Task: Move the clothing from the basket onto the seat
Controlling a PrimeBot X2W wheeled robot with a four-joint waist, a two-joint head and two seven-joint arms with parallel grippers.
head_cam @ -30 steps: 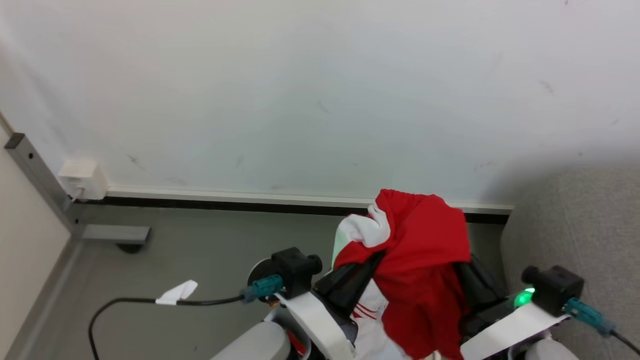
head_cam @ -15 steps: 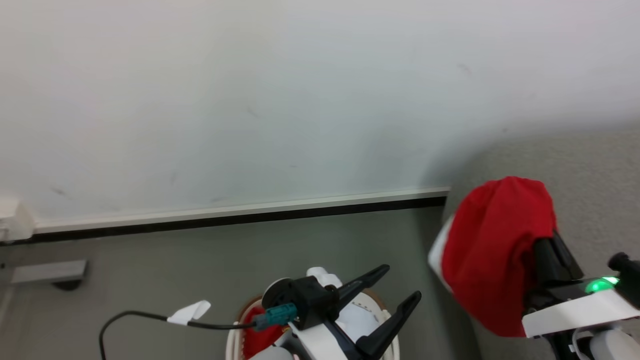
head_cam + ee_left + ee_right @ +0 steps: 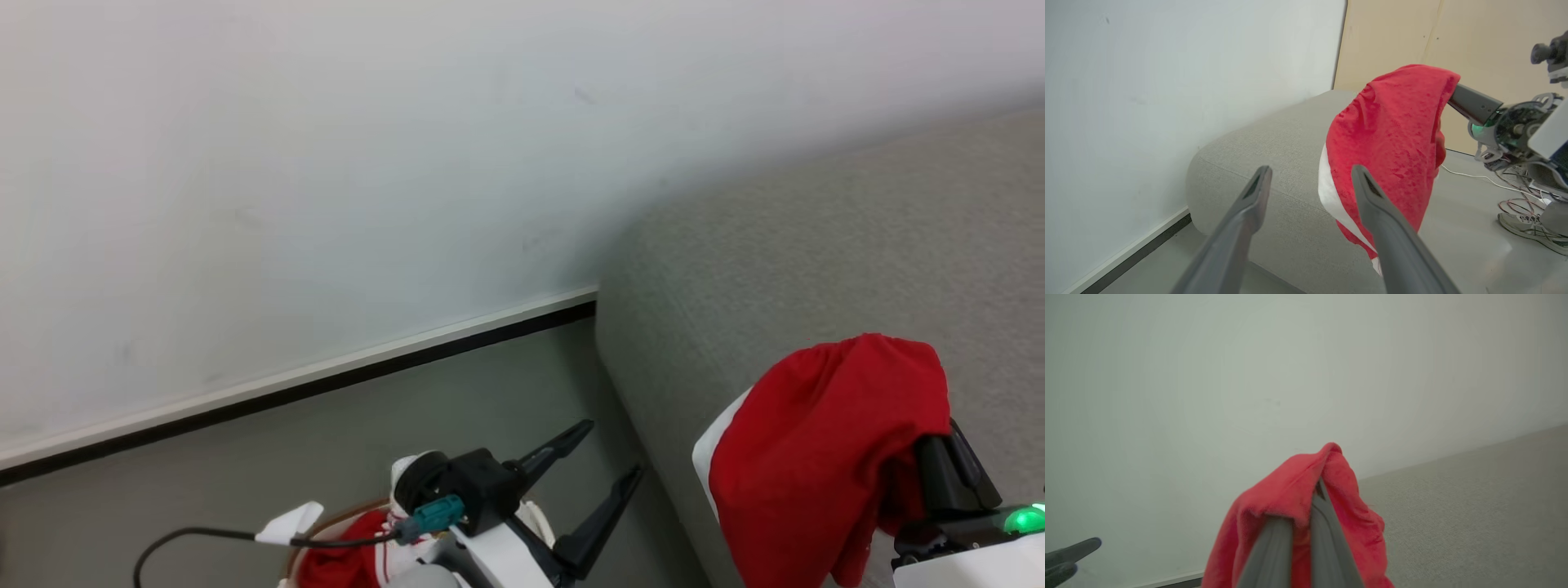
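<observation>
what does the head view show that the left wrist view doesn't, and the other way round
Head view, not left wrist: the basket at the bottom edge with clothing inside, and a black cable. Left wrist, not head: a beige panel, loose wires and a shoe on the floor. Both: the open left gripper, the red garment hanging from the shut right gripper, the grey sofa, the white wall.
</observation>
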